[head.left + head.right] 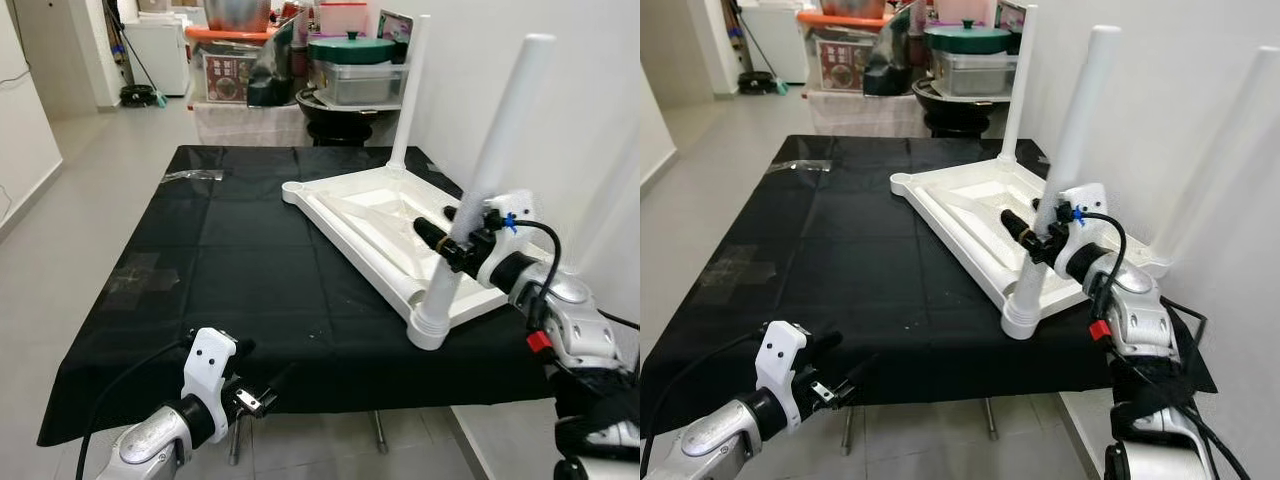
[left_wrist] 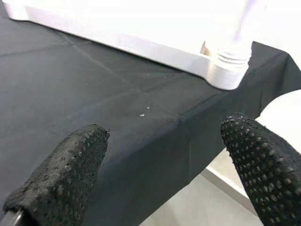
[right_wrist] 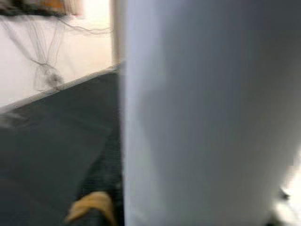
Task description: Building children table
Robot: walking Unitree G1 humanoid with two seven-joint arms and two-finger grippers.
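Note:
A white children's table top (image 1: 365,215) lies upside down on the right half of a black-clothed table (image 1: 240,260). Its legs point upward: a near leg (image 1: 492,165) screwed into the front corner socket (image 1: 430,325), a far leg (image 1: 410,90), and a third leg (image 1: 1220,165) by the wall. My right gripper (image 1: 450,238) is shut around the near leg at mid height, and that leg (image 3: 202,113) looms close in the right wrist view. My left gripper (image 1: 262,372) hangs open above the cloth's front edge, its fingertips (image 2: 61,174) spread wide with nothing between them.
A white wall runs close along the right side. Behind the table stand shelves with pots and storage boxes (image 1: 350,60). Pieces of clear tape (image 1: 140,275) lie on the cloth's left half. Open grey floor (image 1: 90,170) lies to the left.

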